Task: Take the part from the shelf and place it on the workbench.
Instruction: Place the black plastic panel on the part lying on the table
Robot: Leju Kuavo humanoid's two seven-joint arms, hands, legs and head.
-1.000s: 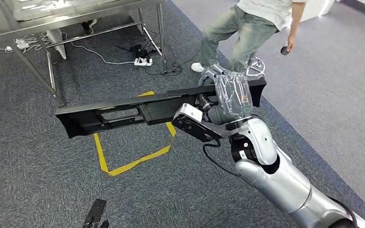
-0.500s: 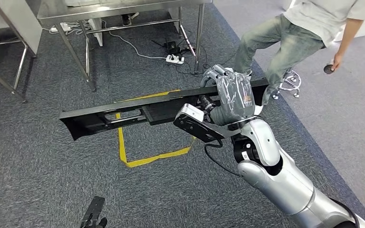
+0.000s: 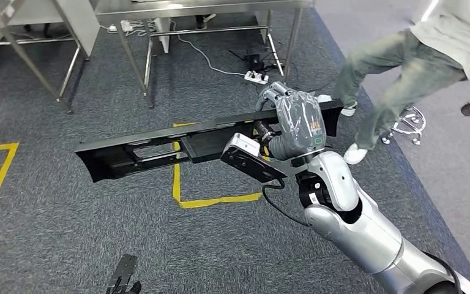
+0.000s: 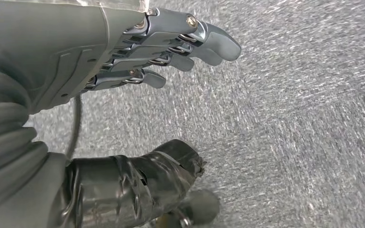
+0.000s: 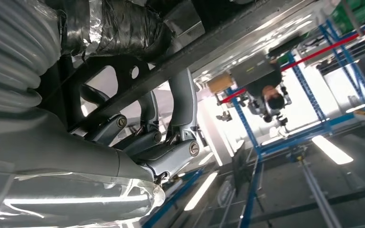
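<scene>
long black part (image 3: 159,147), flat and slotted, with cut-out windows along its length and a flared lip at the far end; carried level above the carpet, off any shelf and not yet on a bench. clamped near one end by the right hand (image 3: 294,119), fingers (image 5: 183,102) hooked over the top edge, most of the length reaching out past the hand toward the robot's left. whole scene swung across the head view over the last second while part and hand kept their pose: so turning, still in transit. ahead of the hand, steel table legs (image 3: 141,58); beyond it, a person's legs (image 3: 398,67). left hand (image 4: 138,52) hanging over carpet, fingers straight and apart, holding nothing.
</scene>
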